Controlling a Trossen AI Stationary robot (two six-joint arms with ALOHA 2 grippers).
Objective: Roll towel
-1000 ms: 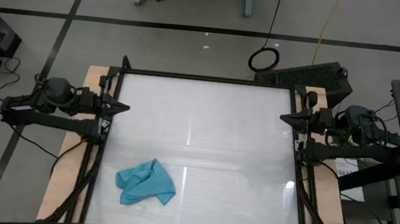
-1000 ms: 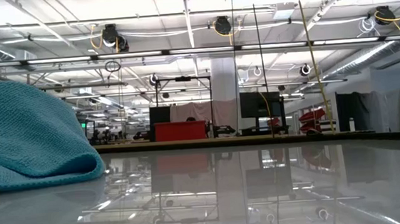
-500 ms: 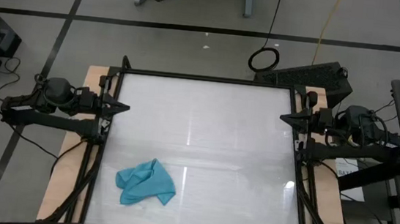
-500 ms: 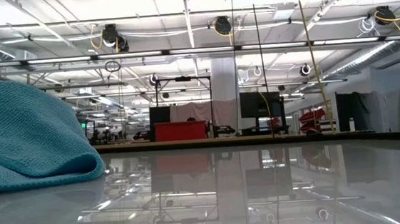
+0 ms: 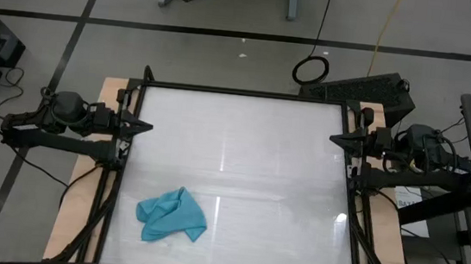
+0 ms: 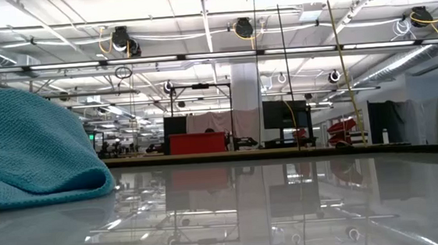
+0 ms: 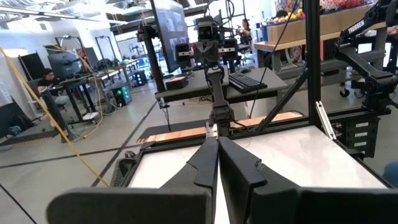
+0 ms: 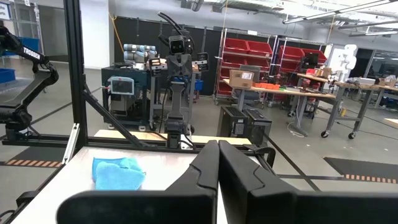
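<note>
The towel (image 5: 172, 215) lies crumpled in a loose heap on the white worktop (image 5: 242, 150), near the front edge and toward the left arm's side. It is not spread flat: folds overlap, and in the low view it rises as a rounded mound (image 6: 33, 149) close to the camera. Nothing touches it.

Step in hand, as judged from this layout: approach and flatten before any rolling. Recommended procedure:

1. Open the nearer gripper first; both are at present clenched, with nothing held.
2. Bring the left gripper (image 5: 145, 127) down to an outer corner of the cloth, not to the middle of the heap, so that one layer only is pinched.
3. Use the right gripper (image 5: 335, 139) to take an opposite corner and draw the cloth out flat.
4. Roll from one straight edge, keeping the edge parallel to the worktop side; an uneven start will probably give a cone, not a roll.

The left gripper is parked at the left edge of the worktop, the right gripper at the right edge, each well apart from the towel. In the right wrist view the towel (image 8: 118, 172) shows far across the worktop.

Comparison with the earlier frames: no difference. Towel, arms and both grippers are in the same positions.
</note>
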